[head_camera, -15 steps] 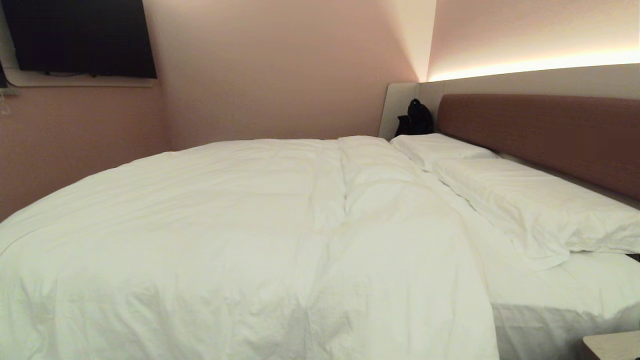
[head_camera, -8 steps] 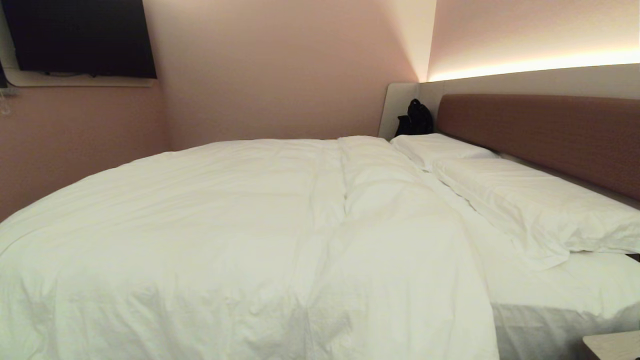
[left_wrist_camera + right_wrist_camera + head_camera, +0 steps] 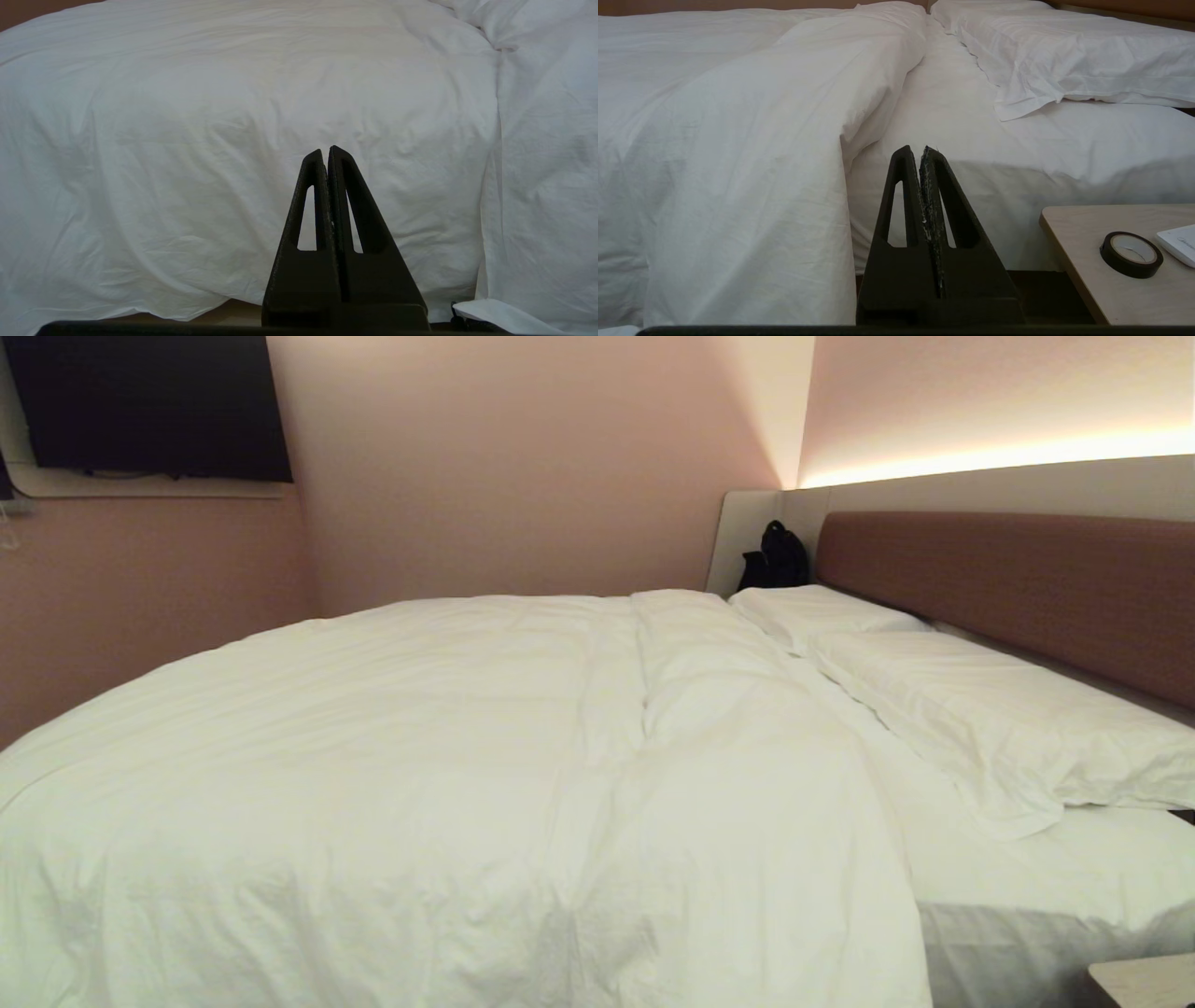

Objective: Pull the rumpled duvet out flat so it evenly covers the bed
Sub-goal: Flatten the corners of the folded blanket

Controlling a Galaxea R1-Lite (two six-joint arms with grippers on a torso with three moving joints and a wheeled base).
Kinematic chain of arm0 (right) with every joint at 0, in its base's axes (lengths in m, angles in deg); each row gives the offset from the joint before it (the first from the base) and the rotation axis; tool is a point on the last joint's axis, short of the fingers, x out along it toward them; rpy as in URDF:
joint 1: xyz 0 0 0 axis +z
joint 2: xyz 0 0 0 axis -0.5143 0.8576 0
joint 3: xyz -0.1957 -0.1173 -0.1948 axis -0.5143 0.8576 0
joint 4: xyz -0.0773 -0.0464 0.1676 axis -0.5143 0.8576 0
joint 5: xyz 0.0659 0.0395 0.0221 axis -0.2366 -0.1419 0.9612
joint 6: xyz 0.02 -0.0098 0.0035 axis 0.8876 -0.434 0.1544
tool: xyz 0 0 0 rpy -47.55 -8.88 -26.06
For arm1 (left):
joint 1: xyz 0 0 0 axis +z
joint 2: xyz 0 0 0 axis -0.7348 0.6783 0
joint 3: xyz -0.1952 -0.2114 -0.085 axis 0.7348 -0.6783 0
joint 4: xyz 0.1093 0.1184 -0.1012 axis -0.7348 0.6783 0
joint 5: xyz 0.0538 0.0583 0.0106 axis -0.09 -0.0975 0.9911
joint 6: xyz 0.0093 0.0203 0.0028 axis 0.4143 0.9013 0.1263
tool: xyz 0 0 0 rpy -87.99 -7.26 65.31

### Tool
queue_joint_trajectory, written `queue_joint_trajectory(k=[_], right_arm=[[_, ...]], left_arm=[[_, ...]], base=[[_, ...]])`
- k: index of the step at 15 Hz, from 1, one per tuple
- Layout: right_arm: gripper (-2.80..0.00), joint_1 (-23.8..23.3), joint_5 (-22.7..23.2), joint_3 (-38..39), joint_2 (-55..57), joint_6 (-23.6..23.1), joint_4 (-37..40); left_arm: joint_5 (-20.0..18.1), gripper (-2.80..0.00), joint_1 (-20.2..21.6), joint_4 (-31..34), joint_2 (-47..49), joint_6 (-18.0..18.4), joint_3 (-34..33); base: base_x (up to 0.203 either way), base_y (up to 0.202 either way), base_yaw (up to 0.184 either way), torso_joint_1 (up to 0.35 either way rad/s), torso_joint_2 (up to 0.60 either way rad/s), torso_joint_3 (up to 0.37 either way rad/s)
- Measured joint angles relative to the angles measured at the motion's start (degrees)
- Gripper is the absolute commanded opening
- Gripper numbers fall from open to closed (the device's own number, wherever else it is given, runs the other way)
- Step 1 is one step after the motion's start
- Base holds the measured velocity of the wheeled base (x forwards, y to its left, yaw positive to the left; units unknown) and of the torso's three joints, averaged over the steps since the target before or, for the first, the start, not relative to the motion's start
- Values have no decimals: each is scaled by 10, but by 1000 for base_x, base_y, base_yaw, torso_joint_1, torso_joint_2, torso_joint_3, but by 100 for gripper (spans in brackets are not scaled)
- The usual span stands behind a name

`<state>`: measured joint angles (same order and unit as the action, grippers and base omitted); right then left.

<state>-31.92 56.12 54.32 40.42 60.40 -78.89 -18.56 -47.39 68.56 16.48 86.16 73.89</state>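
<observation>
Hotel-type bedroom — bed (image 3: 1027, 579), pillows (image 3: 980, 719), wall TV (image 3: 149, 406).

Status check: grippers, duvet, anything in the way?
Left gripper and right gripper shut, empty, short of bed. Duvet spread, stops short of pillows. Nothing obstructing.

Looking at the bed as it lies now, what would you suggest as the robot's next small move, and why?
Probably open the right gripper and reach for the duvet edge ahead of it. Both it and the left gripper are shut, holding nothing, short of the bed, and bare sheet shows between duvet and pillows.
</observation>
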Motion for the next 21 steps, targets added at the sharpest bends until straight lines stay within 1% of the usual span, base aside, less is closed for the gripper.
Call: queue_joint_trajectory(k=[6, 13, 14, 17, 19, 21], right_arm=[[-280, 0, -1, 0, 0, 0, 0], [-280, 0, 6, -11, 1, -21, 8], [-280, 0, 9, -37, 3, -21, 11], [-280, 0, 33, -166, 43, -14, 34], [-280, 0, 56, -232, 123, -4, 54], [-280, 0, 76, -268, 236, 11, 57]], left_arm=[[0, -280, 0, 0, 0, 0, 0], [0, -280, 0, 0, 0, 0, 0], [0, -280, 0, 0, 0, 0, 0], [0, -280, 0, 0, 0, 0, 0], [0, -280, 0, 0, 0, 0, 0], [0, -280, 0, 0, 0, 0, 0]], base=[[0, 0, 0, 0, 0, 0], [0, 0, 0, 0, 0, 0], [0, 0, 0, 0, 0, 0], [0, 0, 0, 0, 0, 0], [0, 0, 0, 0, 0, 0], [0, 0, 0, 0, 0, 0]])
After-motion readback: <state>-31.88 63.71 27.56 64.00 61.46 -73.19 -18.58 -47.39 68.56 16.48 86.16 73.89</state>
